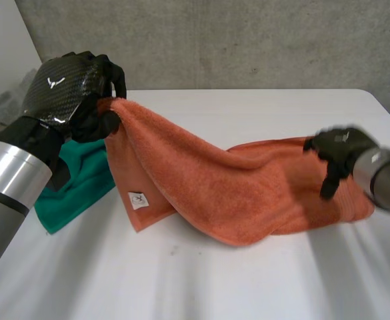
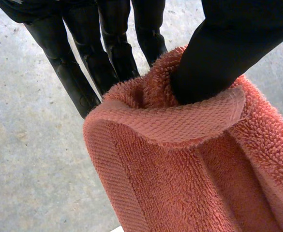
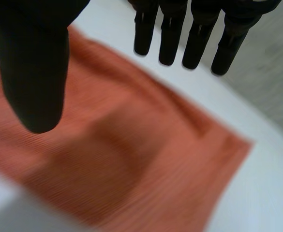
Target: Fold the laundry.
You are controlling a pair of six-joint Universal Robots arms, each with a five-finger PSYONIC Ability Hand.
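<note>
White table [image 1: 248, 287] ran out to a grey concrete wall [image 1: 248, 40], and across it lay the orange towel [image 1: 248, 193], its long axis left to right. The left end was lifted off the surface by the left hand [image 1: 75, 87], while the right end rested flat. A green cloth [image 1: 75, 193] lay on the table at the far left, partly under the towel. The right hand [image 1: 338, 153] hung over the towel's right end, so that end lay straight below its palm and was likely the nearer thing to take next. The left wrist view showed what the head view hid: the thumb [image 2: 228, 53] pinned a towel corner against the fingers [image 2: 112, 48]. The right wrist view showed straight fingers [image 3: 199, 43] spread well apart from the thumb [image 3: 35, 72], holding nothing, with the towel's right corner [image 3: 243, 145] beyond the fingertips. Whether they touched the cloth could not be told.
</note>
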